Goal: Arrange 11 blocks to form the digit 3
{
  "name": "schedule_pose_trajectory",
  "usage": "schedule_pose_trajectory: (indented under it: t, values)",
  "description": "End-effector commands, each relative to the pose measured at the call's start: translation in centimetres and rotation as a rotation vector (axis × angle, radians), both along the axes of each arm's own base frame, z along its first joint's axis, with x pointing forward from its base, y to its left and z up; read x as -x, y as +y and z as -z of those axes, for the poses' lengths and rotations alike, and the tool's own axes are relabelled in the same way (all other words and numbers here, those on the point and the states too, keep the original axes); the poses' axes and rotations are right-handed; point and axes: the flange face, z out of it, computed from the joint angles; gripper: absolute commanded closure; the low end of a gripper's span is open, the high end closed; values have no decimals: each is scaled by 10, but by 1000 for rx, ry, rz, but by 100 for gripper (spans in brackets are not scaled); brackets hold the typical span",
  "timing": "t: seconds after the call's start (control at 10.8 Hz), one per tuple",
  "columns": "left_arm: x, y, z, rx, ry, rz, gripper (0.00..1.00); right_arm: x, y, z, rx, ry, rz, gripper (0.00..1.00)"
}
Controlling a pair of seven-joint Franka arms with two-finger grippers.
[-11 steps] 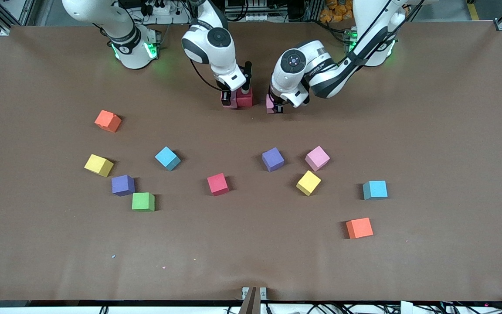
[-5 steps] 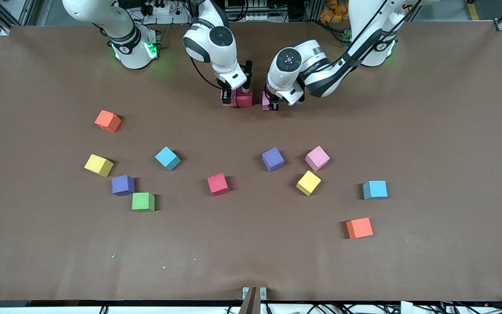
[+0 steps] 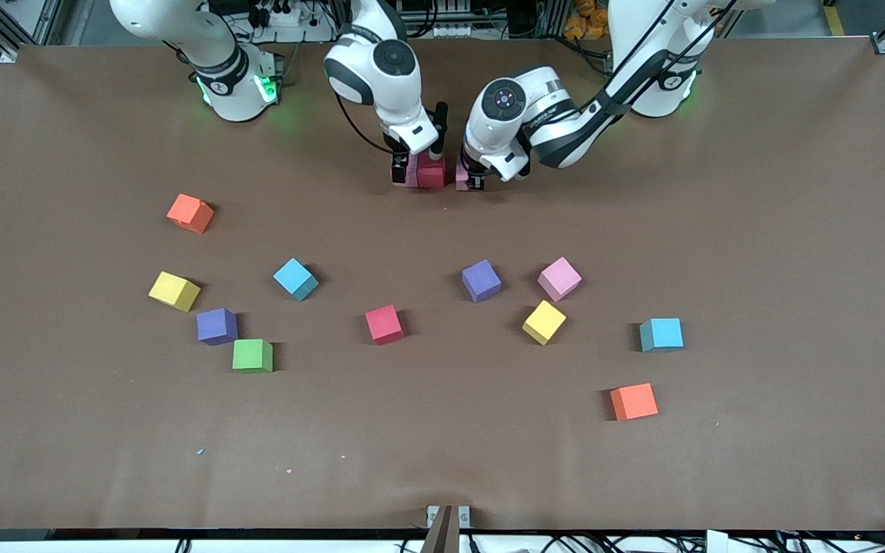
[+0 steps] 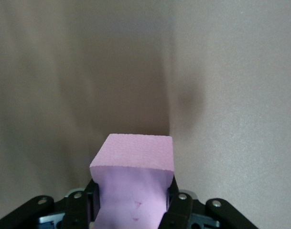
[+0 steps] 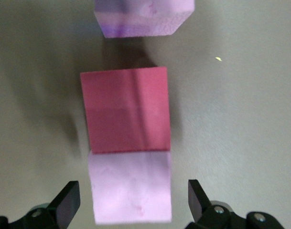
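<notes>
The left pincer [image 3: 472, 181] pinched a pink cube [image 4: 134, 183] between its fingers, low over the brown worktop [image 3: 757, 230] near the robots' bases, just beside a short row of two cubes. That row was a red cube [image 5: 125, 109] touching a second pink cube [image 5: 131, 187], and the right pincer [image 3: 413, 175] stood around it with its fingers spread, one to either side of the pink one, gripping nothing. The step in hand looked to be setting the held pink cube against the red cube to finish a three-cube row of the digit 3. To do it well, the cube would need to go down flat and square to the row, faces flush with no gap, without nudging the two cubes already placed; the spread right pincer might be steadying them. In the right wrist view a narrow strip of worktop showed between the held cube and the red one. The cubes looked matte and soft-edged, like foam. Well apart from both pincers, and closer to the front camera, lay the loose cubes: two yellow [image 3: 174, 291] [image 3: 543, 322], two sky-blue [image 3: 295, 278] [image 3: 661, 335], two purple [image 3: 217, 326] [image 3: 481, 280], a green [image 3: 252, 355], a red [image 3: 384, 323], a pink [image 3: 559, 278] and two orange [image 3: 190, 213] [image 3: 633, 402].
</notes>
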Motion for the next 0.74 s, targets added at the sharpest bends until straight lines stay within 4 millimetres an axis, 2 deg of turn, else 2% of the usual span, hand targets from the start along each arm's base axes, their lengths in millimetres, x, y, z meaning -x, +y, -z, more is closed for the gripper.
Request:
schedule_pose_trajectory:
  t: [0.0, 0.19, 0.37, 0.46, 0.65]
  values:
    - [2, -12, 0, 26, 20, -11, 100, -22, -25, -45, 4, 12, 79, 0]
    - [1, -15, 1, 35, 25, -11, 100, -74, -56, -57, 8, 16, 215, 0]
    - [5, -20, 0, 46, 22, -7, 100, -123, -86, -70, 8, 5, 421, 0]
    - [4, -21, 1, 55, 21, -10, 100, -143, -103, -72, 5, 0, 513, 0]
    - [7, -23, 3, 55, 26, -7, 100, -174, -118, -74, -6, -14, 633, 0]
